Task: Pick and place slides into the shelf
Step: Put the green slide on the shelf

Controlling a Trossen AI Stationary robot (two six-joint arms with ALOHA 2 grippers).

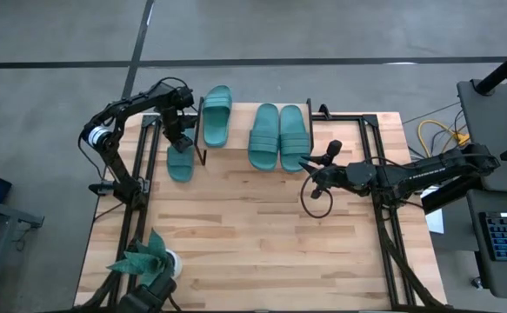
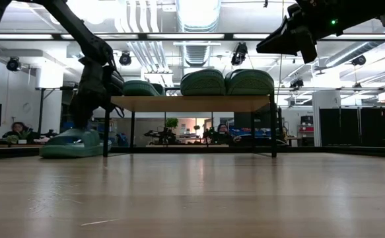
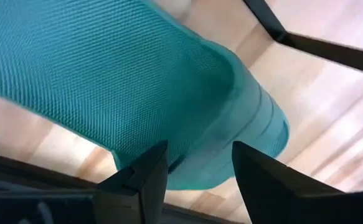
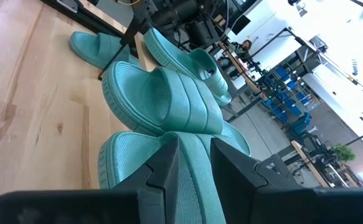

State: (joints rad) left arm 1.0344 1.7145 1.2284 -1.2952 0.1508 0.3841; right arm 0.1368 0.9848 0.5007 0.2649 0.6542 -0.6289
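Teal rubber fills the space just ahead of the left gripper, whose fingers are spread apart above the last slide, nothing gripped. That slide is lying on the table just outside the shelf, probably the next to be lifted. Beyond it, three slides are already resting on the plank. The right gripper is held beside them, fingers parted and empty.
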